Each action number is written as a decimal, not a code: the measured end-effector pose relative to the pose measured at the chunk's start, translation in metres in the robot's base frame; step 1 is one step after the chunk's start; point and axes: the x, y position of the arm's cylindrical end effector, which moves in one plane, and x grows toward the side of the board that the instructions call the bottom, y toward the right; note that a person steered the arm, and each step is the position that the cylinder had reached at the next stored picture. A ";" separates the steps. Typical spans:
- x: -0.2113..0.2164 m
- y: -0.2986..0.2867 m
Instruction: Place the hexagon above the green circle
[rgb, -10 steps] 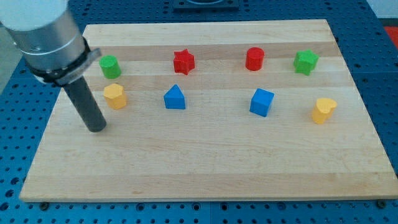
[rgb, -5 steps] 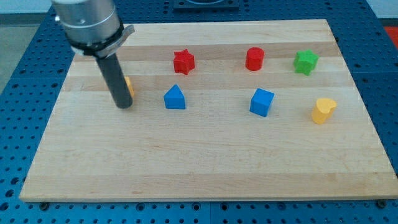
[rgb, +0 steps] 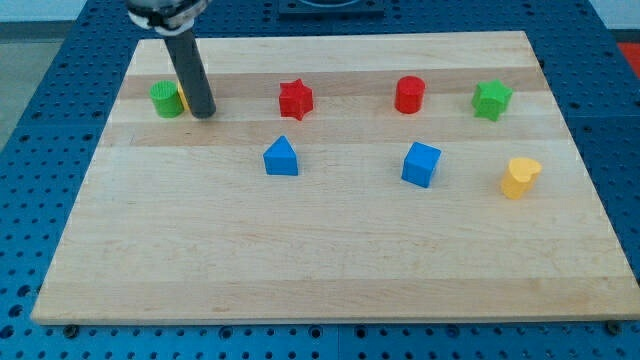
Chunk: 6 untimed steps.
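Note:
The green circle (rgb: 164, 99) stands near the board's top left corner. The yellow hexagon (rgb: 183, 98) is mostly hidden behind the rod; only a thin yellow sliver shows, pressed against the green circle's right side. My tip (rgb: 203, 113) rests on the board just right of the hexagon and close beside it. The dark rod rises from there toward the view's top left.
On the wooden board (rgb: 330, 270), a red star (rgb: 295, 99), a red cylinder (rgb: 409, 94) and a green star (rgb: 491, 100) stand in the top row. A blue triangular block (rgb: 281, 157), a blue cube (rgb: 421, 164) and a yellow heart (rgb: 519, 177) stand in the middle row.
My tip moved right and then toward the view's top. The yellow hexagon was pushed up beside the green circle, which shifted a little left.

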 end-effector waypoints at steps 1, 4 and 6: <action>-0.042 -0.012; -0.051 -0.022; -0.073 -0.064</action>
